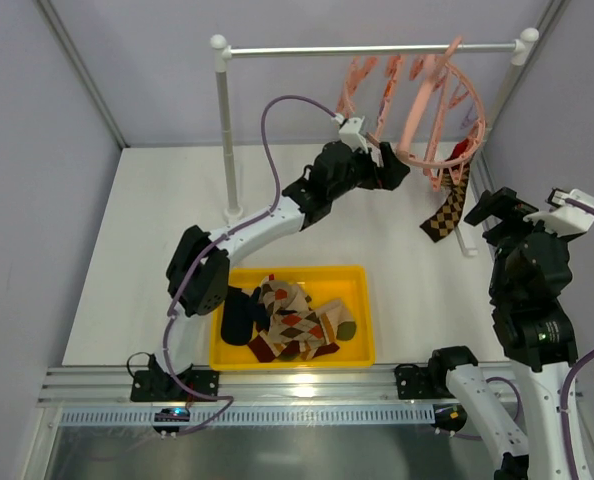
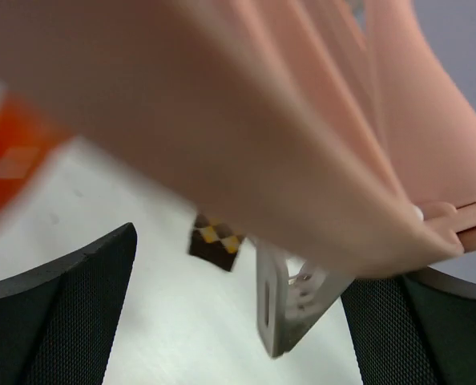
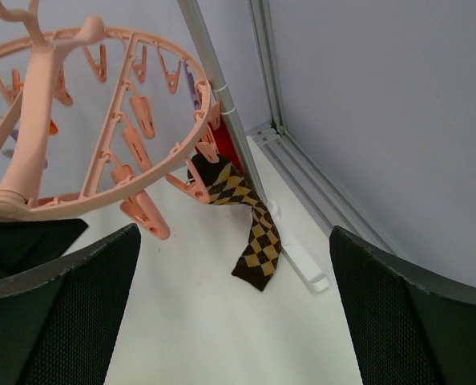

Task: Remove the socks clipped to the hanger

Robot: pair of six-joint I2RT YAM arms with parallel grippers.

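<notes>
Top external view gives me the hanger (image 1: 414, 115) hooked on the rail (image 1: 377, 48) of the white stand. My left arm reaches up to it, so the left jaws sit at the ring's lower left rim. I cannot tell from here whether they touch the plastic.

On the left wrist camera the fingers (image 2: 62, 321) stand wide apart with nothing between them, so the left jaws are released. The hanger's pink plastic fills the upper picture as a blur, very close above the jaws. Beyond them and lower, the toe of the argyle sock (image 2: 215, 241) hangs over the white table (image 2: 142, 337), with a pale bracket (image 2: 290, 297) just beside it. An orange-red blur shows at the far left.

The right jaws are well apart from the hanger, off to its right. Their fingers (image 3: 54, 321) are spread wide and hold nothing. Ahead of them and slightly left, the argyle sock is clipped to the ring's right side, dangling beside the stand's pole (image 3: 222, 104). A red sock (image 3: 224, 148) is tucked behind that pole.

Back toward the arm bases, well below both jaws, a yellow bin (image 1: 367, 320) holds a heap of socks (image 1: 297, 325), with a dark navy one (image 1: 239, 318) at its left end.
</notes>
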